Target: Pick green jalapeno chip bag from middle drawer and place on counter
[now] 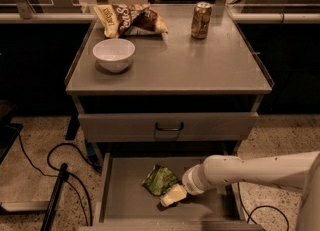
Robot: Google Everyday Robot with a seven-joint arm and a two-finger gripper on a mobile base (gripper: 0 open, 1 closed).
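While the green jalapeno chip bag (159, 179) is lying crumpled on the floor of the open middle drawer (125, 197), a little left of its centre, the tool (173, 195) is sitting low inside that same drawer, right at the bag's near right corner and apparently touching it. The white arm (250, 171) is reaching in from the right and angling down toward the bag. Whether the tool is wide, narrow or closing on the foil I cannot tell, because its cream tip is overlapping the bag's edge. The bag is resting on the drawer floor and is showing no sign of being raised. I am therefore judging the task to be in its early part: the drawer is standing open and the reach is made, while the state of the grasp is staying unclear. Lifting the bag out, bringing it up past the closed drawer front (169, 126) above, and setting it on the desk (210, 70) are all waiting to be done. The desk is carrying a white bowl (114, 54) at its near left, a brown-and-yellow chip bag (131, 18) at its far left and a can (201, 20) at its far right, so its near right part is looking like the likeliest landing place.
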